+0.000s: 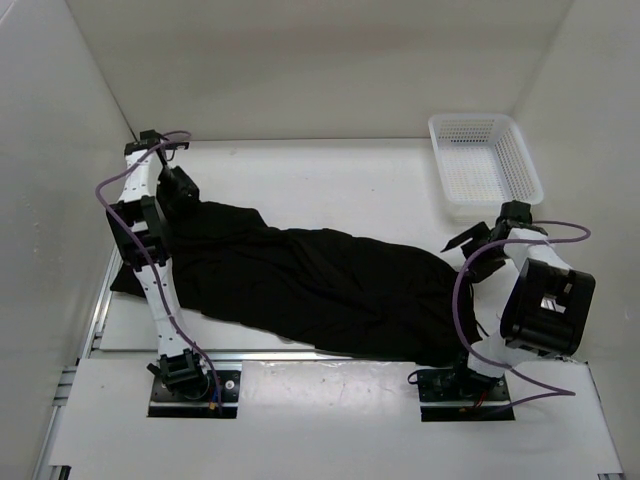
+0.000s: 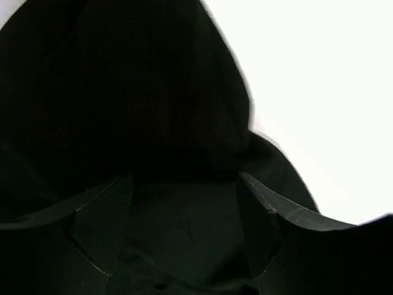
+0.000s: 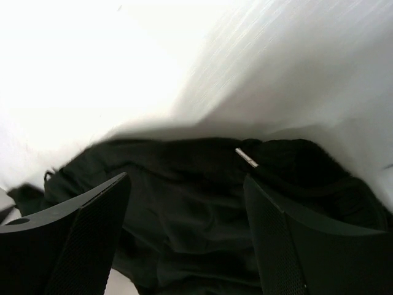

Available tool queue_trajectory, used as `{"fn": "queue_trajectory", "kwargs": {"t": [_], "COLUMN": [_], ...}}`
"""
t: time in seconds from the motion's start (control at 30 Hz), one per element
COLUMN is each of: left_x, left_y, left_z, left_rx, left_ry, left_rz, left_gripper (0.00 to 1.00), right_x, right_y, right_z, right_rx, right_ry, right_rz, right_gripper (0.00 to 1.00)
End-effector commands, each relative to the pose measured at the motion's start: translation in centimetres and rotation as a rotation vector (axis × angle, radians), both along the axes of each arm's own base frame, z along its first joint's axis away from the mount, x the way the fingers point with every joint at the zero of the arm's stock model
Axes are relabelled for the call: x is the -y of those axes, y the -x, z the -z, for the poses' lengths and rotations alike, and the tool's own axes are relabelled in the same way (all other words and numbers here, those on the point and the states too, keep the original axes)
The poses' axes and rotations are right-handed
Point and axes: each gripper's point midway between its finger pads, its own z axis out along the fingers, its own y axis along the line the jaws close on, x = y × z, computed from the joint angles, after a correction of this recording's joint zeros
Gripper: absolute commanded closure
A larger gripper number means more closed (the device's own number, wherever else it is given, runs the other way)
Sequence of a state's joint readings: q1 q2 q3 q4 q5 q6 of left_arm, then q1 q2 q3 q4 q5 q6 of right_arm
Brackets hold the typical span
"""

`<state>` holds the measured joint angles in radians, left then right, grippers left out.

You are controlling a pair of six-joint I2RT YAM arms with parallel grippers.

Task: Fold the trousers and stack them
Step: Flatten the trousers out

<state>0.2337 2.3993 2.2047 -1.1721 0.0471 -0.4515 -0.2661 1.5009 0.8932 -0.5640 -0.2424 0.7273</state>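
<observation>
The black trousers (image 1: pixel 320 285) lie crumpled across the table from far left to near right. My left gripper (image 1: pixel 186 197) is at their far left end. In the left wrist view it (image 2: pixel 184 184) is open, with the black fabric (image 2: pixel 147 104) close under and between the spread fingers (image 2: pixel 101 224). My right gripper (image 1: pixel 468 248) hovers at the trousers' right end. In the right wrist view it (image 3: pixel 185 184) is open and empty above the fabric (image 3: pixel 184 209), where a small white label (image 3: pixel 247 158) shows.
A white mesh basket (image 1: pixel 530 170) stands at the back right corner, empty. White walls close in the table on three sides. The arm bases (image 1: pixel 190 380) sit on the near rail, just in front of the trousers' near edge.
</observation>
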Motion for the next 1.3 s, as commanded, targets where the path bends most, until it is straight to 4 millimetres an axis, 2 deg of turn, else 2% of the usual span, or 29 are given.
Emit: {"fn": "queue_trajectory", "kwargs": {"t": [0.0, 0.07, 0.1, 0.17, 0.2, 0.27, 0.3, 0.37, 0.4, 0.43, 0.5, 0.6, 0.67, 0.7, 0.77, 0.87, 0.93, 1.0, 1.03, 1.07, 1.1, 1.13, 1.17, 1.2, 1.23, 1.27], "left_x": [-0.7, -0.9, -1.2, -1.0, -1.0, -1.0, -1.0, -1.0, -1.0, -1.2, -1.8, -3.3, -5.1, -5.5, -6.5, -6.9, -7.4, -7.0, -6.8, -6.7, -6.1, -5.9, -5.5, -5.4, -5.4, -4.9], "left_y": [0.8, 1.4, 1.5, 1.9, 1.9, 2.1, 1.9, 1.3, 1.1, 0.9, 0.0, -1.3, -1.5, -1.7, -1.9, -2.1, -2.0, -2.5, -2.6, -2.6, -2.7, -2.6, -2.9, -2.8, -2.7, -2.8], "left_z": [0.8, 1.8, 1.9, 2.5, 2.5, 2.8, 3.0, 2.9, 3.1, 2.8, 0.7, -3.1, -6.4, -6.9, -8.5, -9.8, -9.3, -9.7, -9.7, -9.7, -9.7, -9.4, -9.4, -9.1, -8.8, -8.8], "left_rx": [-0.031, -0.064, -0.068, -0.084, -0.084, -0.093, -0.093, -0.077, -0.077, -0.073, -0.024, 0.064, 0.128, 0.145, 0.193, 0.228, 0.218, 0.240, 0.243, 0.245, 0.245, 0.236, 0.245, 0.237, 0.226, 0.226], "left_ry": [-0.001, -0.015, -0.027, -0.021, -0.021, -0.018, -0.018, -0.011, -0.011, -0.019, -0.049, -0.131, -0.153, -0.147, -0.128, -0.126, -0.128, -0.105, -0.094, -0.089, -0.088, -0.075, -0.076, -0.074, -0.071, -0.070], "left_rz": [0.007, 0.003, 0.000, -0.009, -0.009, -0.009, -0.009, -0.016, -0.016, -0.027, -0.042, -0.087, -0.134, -0.143, -0.160, -0.168, -0.168, -0.147, -0.143, -0.131, -0.120, -0.116, -0.107, -0.107, -0.107, -0.096], "left_gripper": [0.23, 0.27, 0.36, 0.47, 0.65, 0.82, 0.90, 0.90, 0.90, 0.90, 0.90, 0.90, 0.90, 0.90, 0.90, 0.90, 0.90, 0.90, 0.90, 0.90, 0.90, 0.90, 0.90, 0.90, 0.90, 0.90], "right_x": [0.7, 1.5, 1.6, 1.6, 1.6, 1.8, 1.7, 2.0, 2.1, 2.3, 3.1, 4.2, 5.2, 5.5, 5.9, 6.2, 6.2, 5.5, 5.0, 4.0, 2.8, 1.2, 0.2, -0.8, -2.1, -2.6], "right_y": [-1.2, -1.3, -1.2, -1.3, -1.2, -1.3, -1.1, -1.2, -1.6, -1.6, -2.1, -2.9, -3.2, -3.3, -3.8, -4.5, -4.5, -4.5, -5.3, -5.3, -5.7, -5.0, -5.0, -4.1, -4.0, -4.0], "right_z": [0.6, 1.7, 2.1, 3.0, 3.3, 3.9, 4.5, 4.6, 4.3, 4.2, 2.8, -1.3, -3.0, -4.6, -6.2, -7.3, -6.9, -6.6, -6.9, -5.8, -6.0, -5.2, -5.0, -4.1, -4.5, -4.8], "right_rx": [0.002, -0.014, -0.027, -0.041, -0.052, -0.056, -0.072, -0.067, -0.055, -0.058, -0.030, 0.068, 0.113, 0.150, 0.191, 0.219, 0.209, 0.211, 0.243, 0.202, 0.204, 0.164, 0.162, 0.137, 0.158, 0.167], "right_ry": [-0.046, -0.034, -0.028, -0.032, -0.035, -0.030, -0.035, -0.020, -0.016, -0.004, 0.043, 0.124, 0.188, 0.214, 0.241, 0.249, 0.246, 0.224, 0.199, 0.156, 0.118, 0.095, 0.074, 0.045, 0.033, 0.034], "right_rz": [0.063, 0.083, 0.086, 0.087, 0.087, 0.098, 0.098, 0.102, 0.102, 0.093, 0.092, 0.094, 0.105, 0.104, 0.104, 0.106, 0.105, 0.047, 0.011, -0.036, -0.093, -0.164, -0.199, -0.222, -0.248, -0.263], "right_gripper": [0.21, 0.23, 0.25, 0.28, 0.30, 0.34, 0.40, 0.49, 0.69, 0.82, 1.00, 1.00, 1.00, 1.00, 1.00, 1.00, 1.00, 1.00, 1.00, 0.97, 0.91, 0.84, 0.80, 0.75, 0.52, 0.48]}}
